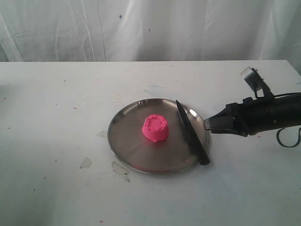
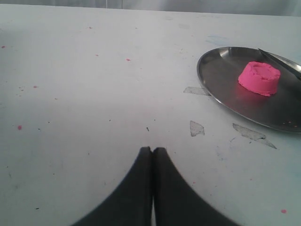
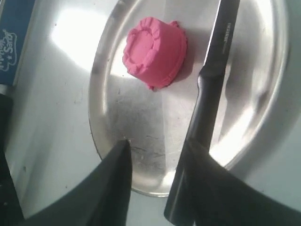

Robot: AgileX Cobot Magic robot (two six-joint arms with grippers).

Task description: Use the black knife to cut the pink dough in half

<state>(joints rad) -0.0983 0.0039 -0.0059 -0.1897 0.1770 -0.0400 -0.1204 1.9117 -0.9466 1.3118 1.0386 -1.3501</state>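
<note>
The pink dough [image 1: 155, 128] [image 2: 259, 77] [image 3: 154, 51] is one whole round puck with a crimped rim, sitting near the middle of the steel plate [image 1: 127, 141] [image 3: 110, 117]. The black knife [image 1: 192, 132] [image 3: 207, 103] lies flat across the plate's right side, with its handle end over the near rim. My right gripper [image 1: 209, 125] [image 3: 155, 148] is open just off the plate's right edge. In the right wrist view the handle runs along the inside of one finger [image 3: 197, 169]. My left gripper [image 2: 152, 149] is shut on nothing over bare table, well left of the plate [image 2: 221, 80].
The white table [image 1: 56, 117] carries scuffed patches [image 1: 85, 163] [image 2: 196, 128] and pink specks in front of the plate. A blue box [image 3: 14, 37] shows at the right wrist view's edge. A white curtain [image 1: 141, 28] hangs behind the table.
</note>
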